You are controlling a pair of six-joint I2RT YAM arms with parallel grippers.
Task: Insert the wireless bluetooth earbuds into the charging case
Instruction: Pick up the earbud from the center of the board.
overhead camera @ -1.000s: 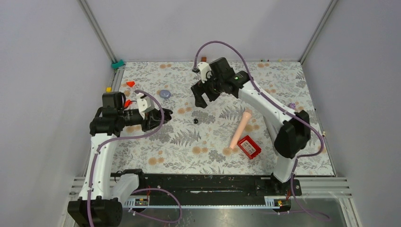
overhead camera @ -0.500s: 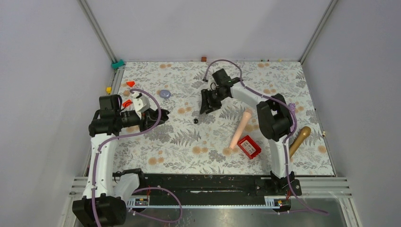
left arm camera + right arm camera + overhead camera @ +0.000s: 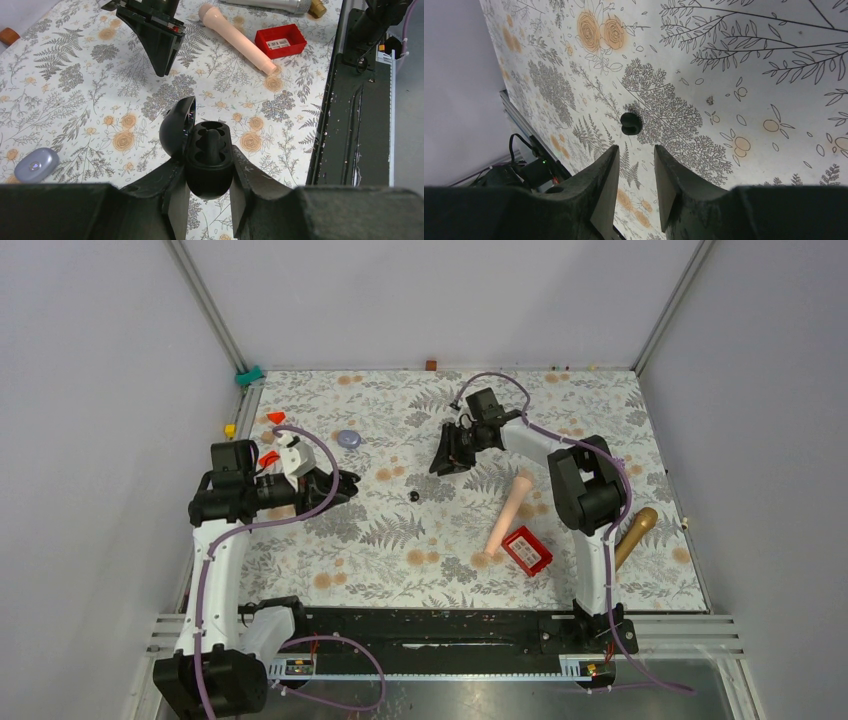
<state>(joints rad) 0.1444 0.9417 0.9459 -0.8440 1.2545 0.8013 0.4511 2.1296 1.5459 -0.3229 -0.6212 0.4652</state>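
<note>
Left wrist view is showing the charging case (image 3: 207, 150) being clamped in the left gripper (image 3: 208, 172), its lid (image 3: 176, 131) hanging open at 10 o'clock; whether a bud is sitting inside, I cannot tell. One wireless bluetooth earbud (image 3: 630, 123) is lying loose on the floral table (image 3: 774, 60), at 12 o'clock just beyond the right gripper (image 3: 636, 148), whose fingers are standing narrowly apart, grasping nothing. Picking and seating that bud is what appears to be remaining.

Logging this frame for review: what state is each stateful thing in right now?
charging case: lid open, held by left gripper.
left gripper: shut on the charging case.
earbud: loose on the table, outside the case.
right gripper: jaws apart, empty, short of the earbud.
</note>
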